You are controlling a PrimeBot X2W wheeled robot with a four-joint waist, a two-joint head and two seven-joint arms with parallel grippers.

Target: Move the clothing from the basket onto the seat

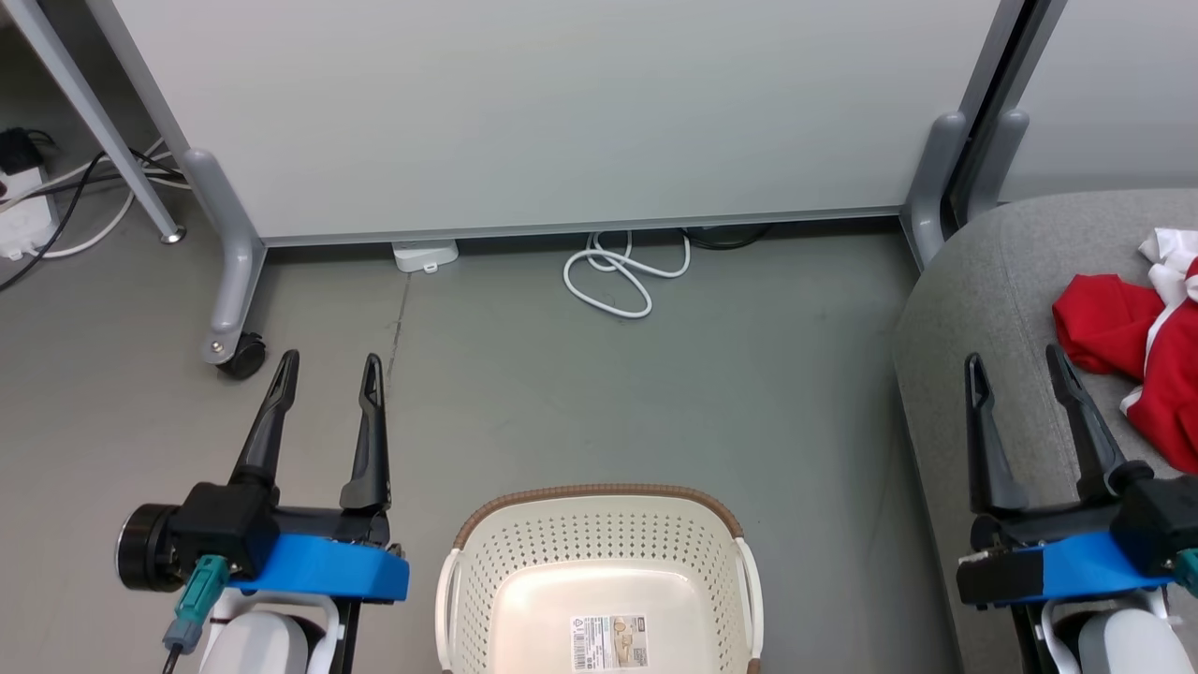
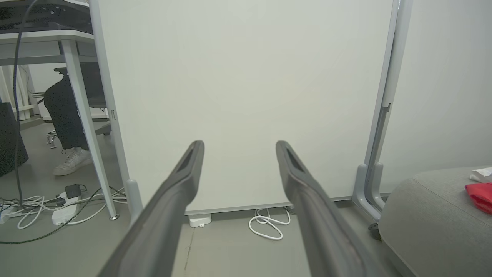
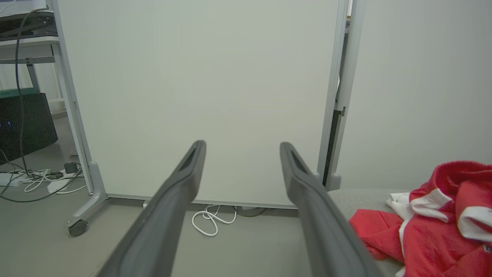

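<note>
Clothing (image 1: 1104, 328) lies on the seat (image 1: 983, 281) at three o'clock of the released right end effector (image 1: 1014, 358), well apart from the released left end effector (image 1: 331, 358) beside the empty basket (image 1: 599, 491).

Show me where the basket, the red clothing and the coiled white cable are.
basket (image 1: 599, 538), head view, perforated back wall.
red clothing (image 3: 442, 246), right wrist view, red fabric.
coiled white cable (image 1: 620, 269), head view, middle of coil.

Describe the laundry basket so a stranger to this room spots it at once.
Find the white partition panel at the back, then come straight down past the coiled white cable. The basket stands at the near edge, left of the grey sofa: cream perforated plastic, brown rim, barcode sticker on its bottom.
</note>
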